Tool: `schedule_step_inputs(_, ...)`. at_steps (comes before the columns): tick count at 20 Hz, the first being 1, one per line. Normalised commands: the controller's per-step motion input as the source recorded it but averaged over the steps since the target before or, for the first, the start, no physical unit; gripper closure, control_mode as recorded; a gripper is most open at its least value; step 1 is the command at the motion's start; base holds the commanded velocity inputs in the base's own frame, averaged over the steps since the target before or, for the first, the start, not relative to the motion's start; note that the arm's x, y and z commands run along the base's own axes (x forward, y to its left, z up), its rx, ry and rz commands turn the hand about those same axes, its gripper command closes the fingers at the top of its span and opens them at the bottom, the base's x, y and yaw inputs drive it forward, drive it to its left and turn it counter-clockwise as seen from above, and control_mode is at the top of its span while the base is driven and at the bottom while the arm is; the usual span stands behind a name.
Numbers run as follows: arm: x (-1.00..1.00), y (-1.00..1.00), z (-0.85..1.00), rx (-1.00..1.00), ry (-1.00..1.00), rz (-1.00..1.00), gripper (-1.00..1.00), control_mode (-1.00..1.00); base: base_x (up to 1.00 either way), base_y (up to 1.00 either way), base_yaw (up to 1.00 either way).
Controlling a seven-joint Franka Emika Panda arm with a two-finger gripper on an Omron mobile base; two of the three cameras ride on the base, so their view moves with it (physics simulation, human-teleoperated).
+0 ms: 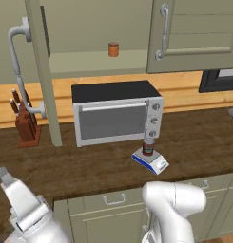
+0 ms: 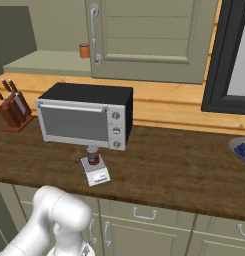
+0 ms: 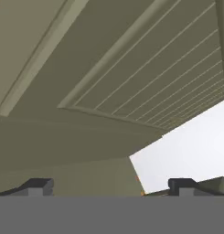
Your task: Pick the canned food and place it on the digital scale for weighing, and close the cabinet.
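So, quick rundown for you:
can: you've got the can (image 1: 148,146) standing upright on the scale (image 1: 152,162), dark red with a black-and-white label.
scale: it sits flat on the tabletop (image 1: 194,137), just in front of the toaster oven (image 1: 115,114), near its knob side.
cabinet: the cabinet (image 1: 89,33) is open on the left, with that door (image 1: 42,71) swung out edge-on toward you. The right door (image 1: 194,33) looks shut.
shelf: an orange-brown cylinder (image 1: 113,49) stands inside on the cabinet shelf.
fingers: your fingers (image 3: 38,186) are spread wide with nothing between them. You can see both tips low in the hand view, one at each side.
hand view: you're looking close up at an olive panelled surface, tilted. I can't tell you for sure which door it is.
other stuff: a knife block (image 1: 25,122) is at the left end of the tabletop, well apart from the scale. A bowl of blue things (image 2: 241,149) is at the far right.
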Motion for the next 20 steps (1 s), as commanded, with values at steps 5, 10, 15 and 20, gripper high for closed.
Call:
schedule_step_inputs(5, 0.48, -0.08, 0.00, 0.10, 0.22, 0.00, -1.00, -1.00, 0.00, 0.00, 0.00)
schedule_step_inputs(10, 0.25, 0.00, 0.00, 0.03, 0.10, -0.08, -1.00, -1.00, 0.00, 0.00, 0.00)
schedule_step_inputs(15, 0.00, 0.00, 0.00, 0.06, 0.01, -0.30, -1.00, -1.00, 0.00, 0.00, 0.00)
schedule_step_inputs(20, 0.00, 0.00, 0.00, 0.12, 0.08, -0.35, -1.00, -1.00, 0.00, 0.00, 0.00)
